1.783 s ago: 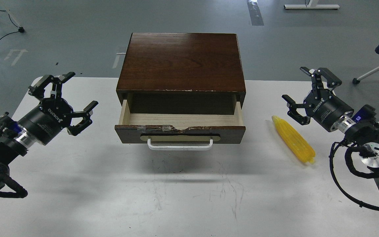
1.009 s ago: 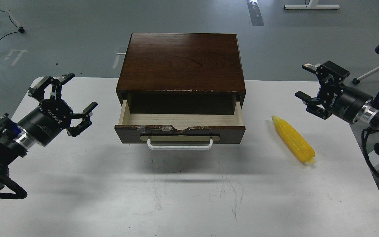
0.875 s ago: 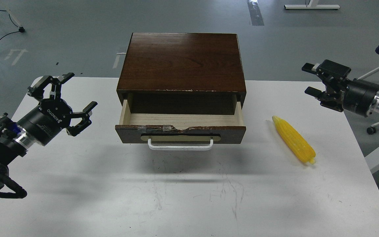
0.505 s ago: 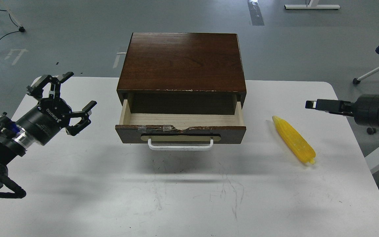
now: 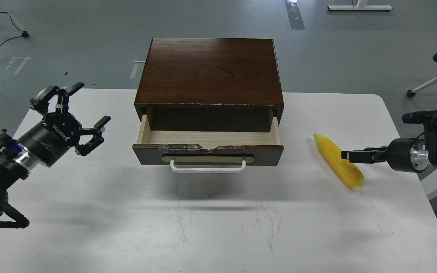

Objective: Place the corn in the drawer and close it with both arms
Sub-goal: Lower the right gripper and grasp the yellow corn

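The yellow corn [image 5: 330,151] lies on the white table [image 5: 218,220], right of the drawer, with its tapered end pointing away from me. The dark brown drawer [image 5: 207,153] with its white bar handle [image 5: 208,168] stands pulled open; its pale inside is empty. My right gripper [image 5: 349,155] comes in from the right, seen edge-on, with its tip over the middle of the corn; its fingers cannot be told apart. My left gripper [image 5: 85,108] is open and empty above the table, left of the drawer.
The dark wooden cabinet [image 5: 209,70] holding the drawer stands at the table's far middle. The table's right edge is off to the right of the corn. A chair leg [image 5: 431,81] stands on the floor at the far right.
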